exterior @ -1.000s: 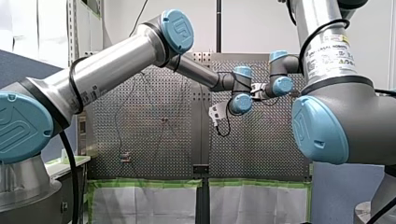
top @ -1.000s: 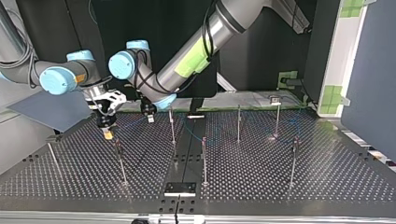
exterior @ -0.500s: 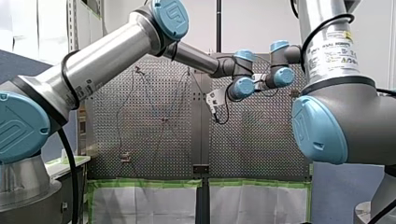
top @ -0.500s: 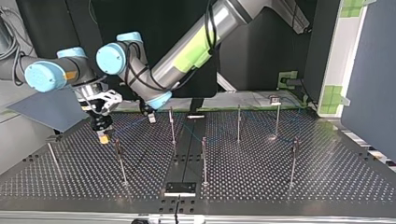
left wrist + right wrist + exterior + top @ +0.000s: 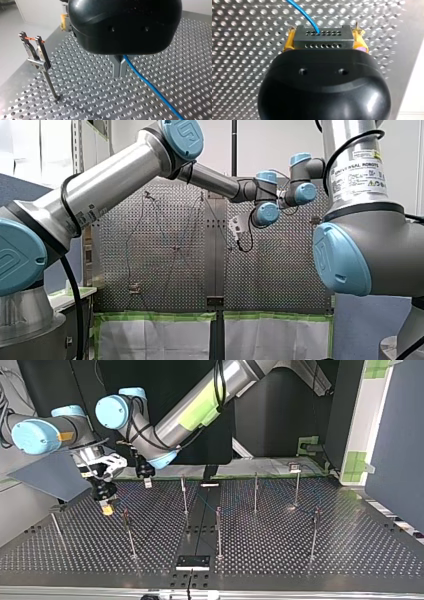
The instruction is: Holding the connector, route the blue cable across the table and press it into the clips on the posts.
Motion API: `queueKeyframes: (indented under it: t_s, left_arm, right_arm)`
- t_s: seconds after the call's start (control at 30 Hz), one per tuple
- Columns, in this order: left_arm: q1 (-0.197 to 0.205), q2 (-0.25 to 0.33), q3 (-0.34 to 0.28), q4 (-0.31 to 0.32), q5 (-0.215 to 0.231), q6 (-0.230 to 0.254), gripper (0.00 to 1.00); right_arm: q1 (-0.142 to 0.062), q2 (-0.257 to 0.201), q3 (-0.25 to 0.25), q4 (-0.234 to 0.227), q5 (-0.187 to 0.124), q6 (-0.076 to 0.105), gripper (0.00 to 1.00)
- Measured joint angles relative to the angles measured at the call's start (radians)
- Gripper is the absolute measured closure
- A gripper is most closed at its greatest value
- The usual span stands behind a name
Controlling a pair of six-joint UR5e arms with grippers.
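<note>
While the grey connector [image 5: 323, 39] sits squeezed between the yellow pads [image 5: 289, 41] of my right gripper [image 5: 323, 37], with its two rows of small holes facing away from the wrist, the blue cable [image 5: 306, 15] leaves one hole in the farther row and curves off over the perforated table [image 5: 242, 50]. From across the table, this gripper hangs at the top view's left, pointing down, its yellow tip close above the surface, so the connector is held in the air over the table's left part in that view. Just beside it, toward the view's middle and a little farther back, my left gripper [image 5: 147, 485] also points down. In its own wrist view the two metal fingers [image 5: 116, 70] are drawn together, and the cable comes out from between them near their upper part. That gripper is clenched on the cable, which then slants away over the holes. Beside those fingers, well apart from the cable, a thin post [image 5: 50, 85] stands upright in the table. It carries a two-pronged metal clip [image 5: 40, 50] with an orange band [image 5: 31, 38] across the prongs. In the top view several slim posts [image 5: 218, 530] stand spread over the table, and faint blue lengths of cable show among the middle and right ones
</note>
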Motion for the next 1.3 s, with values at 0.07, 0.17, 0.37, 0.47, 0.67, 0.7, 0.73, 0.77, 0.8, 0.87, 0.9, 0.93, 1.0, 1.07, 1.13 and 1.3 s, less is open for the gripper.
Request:
queueKeyframes:
  t_s: [0.07, 0.17, 0.37, 0.47, 0.67, 0.7, 0.73, 0.77, 0.8, 0.87, 0.9, 0.93, 1.0, 1.07, 1.13, 1.3]
  left_arm:
    - [0.002, 0.001, 0.000, 0.012, 0.013, -0.002, 1.00]
    - [0.000, 0.006, 0.000, 0.019, 0.022, -0.004, 1.00]
    - [-0.005, 0.015, 0.000, 0.022, -0.003, -0.004, 1.00]
    - [-0.006, 0.017, 0.000, 0.021, -0.027, -0.007, 1.00]
    - [-0.006, 0.019, 0.000, 0.042, -0.050, -0.006, 1.00]
    - [-0.005, 0.019, 0.000, 0.047, -0.049, -0.004, 1.00]
    - [-0.004, 0.019, 0.000, 0.053, -0.048, 0.000, 1.00]
    - [-0.003, 0.020, 0.000, 0.062, -0.044, 0.005, 1.00]
    - [-0.002, 0.021, 0.000, 0.069, -0.041, 0.010, 1.00]
    - [0.000, 0.026, 0.000, 0.085, -0.030, 0.024, 1.00]
    - [0.001, 0.028, 0.000, 0.092, -0.023, 0.031, 1.00]
    - [0.002, 0.031, 0.000, 0.101, -0.016, 0.037, 1.00]
    - [0.006, 0.035, 0.002, 0.118, 0.000, 0.051, 1.00]
    - [0.012, 0.037, 0.008, 0.136, 0.017, 0.062, 1.00]
    - [0.017, 0.038, 0.016, 0.150, 0.029, 0.072, 1.00]
    - [0.049, 0.038, 0.026, 0.194, 0.059, 0.083, 1.00]
  right_arm:
    - [0.000, -0.013, 0.000, 0.000, 0.000, 0.006, 1.00]
    - [-0.001, -0.029, 0.000, -0.001, 0.000, 0.012, 1.00]
    - [-0.002, -0.039, 0.000, -0.001, -0.001, 0.014, 1.00]
    - [-0.003, -0.040, 0.000, -0.002, -0.002, 0.014, 1.00]
    - [-0.002, -0.048, 0.000, -0.002, -0.006, 0.006, 1.00]
    - [0.000, -0.051, 0.000, -0.002, -0.010, 0.004, 1.00]
    - [0.001, -0.056, 0.000, -0.002, -0.015, 0.003, 1.00]
    - [0.002, -0.063, 0.000, -0.003, -0.021, 0.003, 1.00]
    - [0.003, -0.070, 0.000, -0.003, -0.026, 0.003, 1.00]
    - [0.005, -0.086, 0.000, -0.003, -0.034, 0.005, 1.00]
    - [0.005, -0.093, 0.000, -0.004, -0.037, 0.007, 1.00]
    - [0.005, -0.099, 0.000, -0.004, -0.039, 0.008, 1.00]
    - [0.006, -0.111, 0.000, -0.004, -0.042, 0.010, 1.00]
    - [0.006, -0.117, 0.000, -0.003, -0.043, 0.011, 1.00]
    - [0.005, -0.118, 0.002, -0.003, -0.043, 0.011, 1.00]
    - [0.004, -0.119, 0.013, -0.005, -0.041, 0.012, 1.00]
